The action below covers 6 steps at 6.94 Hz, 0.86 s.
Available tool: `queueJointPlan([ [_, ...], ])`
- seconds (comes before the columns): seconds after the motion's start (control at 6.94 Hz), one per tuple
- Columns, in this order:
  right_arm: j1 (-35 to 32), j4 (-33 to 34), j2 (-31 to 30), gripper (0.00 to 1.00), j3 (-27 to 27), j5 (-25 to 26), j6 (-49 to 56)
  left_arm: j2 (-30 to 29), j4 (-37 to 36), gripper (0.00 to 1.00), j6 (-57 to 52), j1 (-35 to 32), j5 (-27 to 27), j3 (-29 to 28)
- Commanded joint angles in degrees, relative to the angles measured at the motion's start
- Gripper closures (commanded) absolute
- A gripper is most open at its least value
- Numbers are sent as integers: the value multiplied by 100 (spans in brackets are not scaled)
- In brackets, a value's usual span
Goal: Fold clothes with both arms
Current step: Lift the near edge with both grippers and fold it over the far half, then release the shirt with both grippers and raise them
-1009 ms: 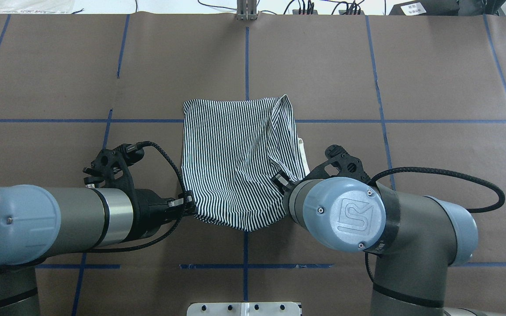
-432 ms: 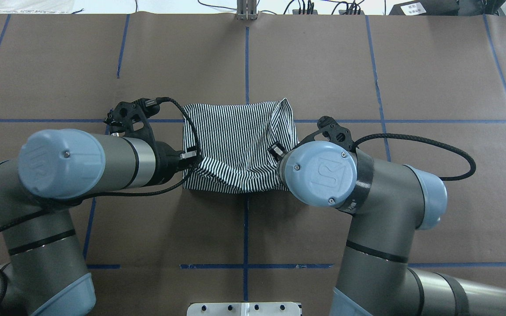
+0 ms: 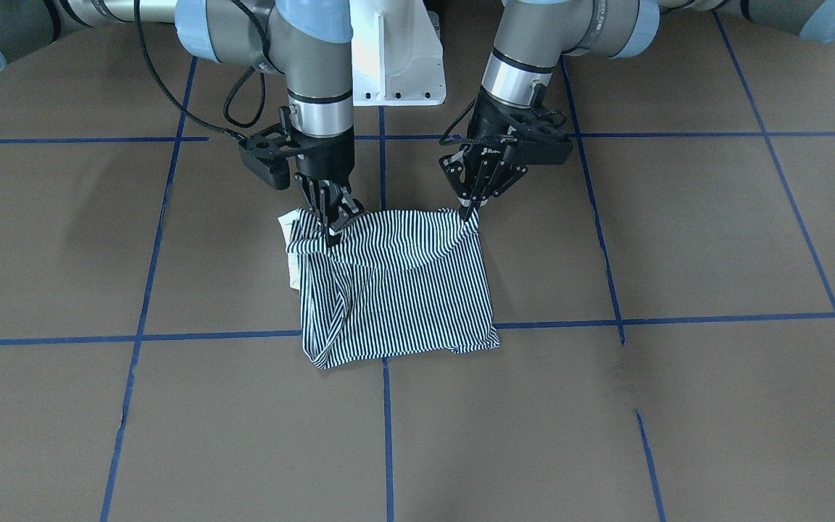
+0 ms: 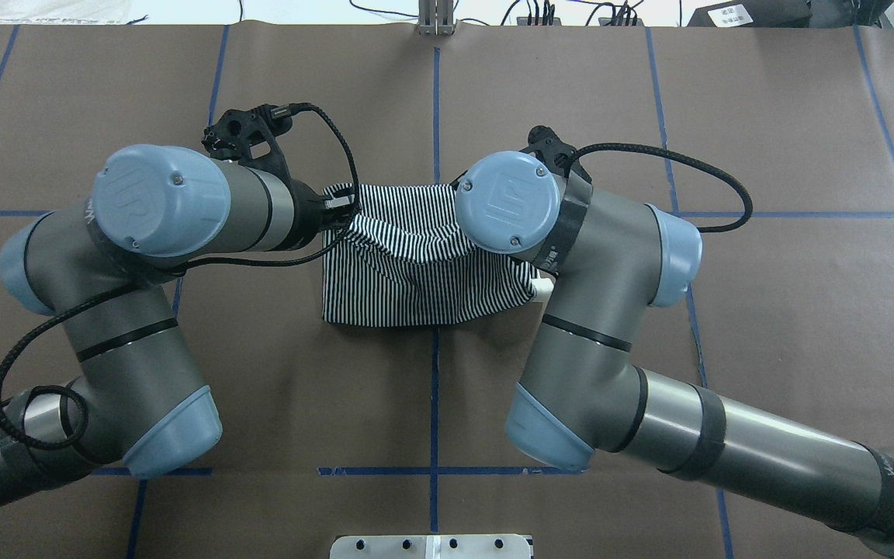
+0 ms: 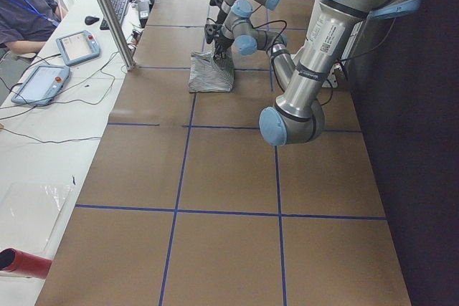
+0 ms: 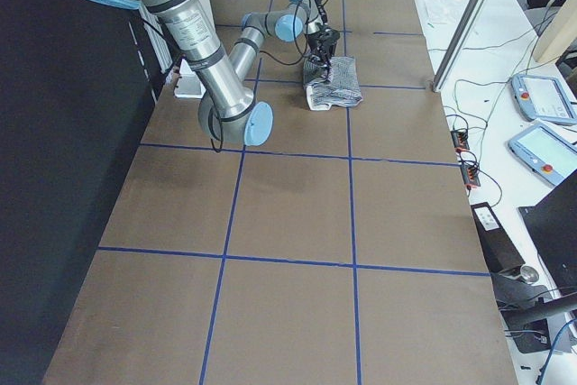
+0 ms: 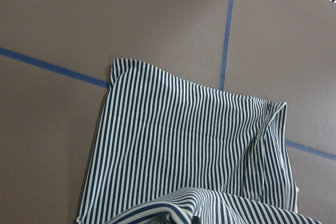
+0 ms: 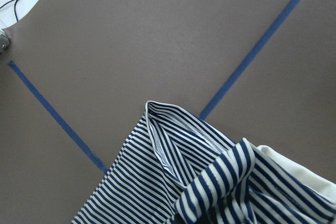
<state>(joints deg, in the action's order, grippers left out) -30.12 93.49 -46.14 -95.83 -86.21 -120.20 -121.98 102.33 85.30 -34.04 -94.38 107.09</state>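
On the left, the grey jointed left arm with light-blue joint caps reaches in over the brown paper-covered table marked with blue tape lines. Its black two-finger left gripper is closed narrow on the left corner of a raised edge of the navy-and-white striped polo shirt. The shirt sits at the middle of the table, on the crossing of two tape lines. It is folded into a rough rectangle, its longer side running left to right. Its lower layer lies flat with the stripes running near to far. The upper layer is held up off it, sagging between the two grips, and a straight folded edge lies on the near side, toward the robot's base. The cream collar pokes out at the right end, so the neck end points right. The black two-finger right gripper is pinched shut on the raised edge's right corner, just beside the collar, under the grey right arm.
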Motion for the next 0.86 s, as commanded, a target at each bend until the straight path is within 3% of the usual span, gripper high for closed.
queueJointPlan([
  [0.0, -249, -977, 376, 100, 1335, -1, 198, -282, 677, 100, -198, -260, 7, -1088],
  [0.29, -302, -1078, 508, 100, 1715, -9, 313, -406, 1409, 100, -330, -296, 16, -2004],
  [0.58, -302, -1690, 597, 100, 2260, 8, 313, -406, 1500, 100, -356, -296, 16, -2149],
  [0.72, -302, -1693, 597, 100, 2271, 8, 322, -406, 1509, 100, -356, -296, 16, -2175],
])
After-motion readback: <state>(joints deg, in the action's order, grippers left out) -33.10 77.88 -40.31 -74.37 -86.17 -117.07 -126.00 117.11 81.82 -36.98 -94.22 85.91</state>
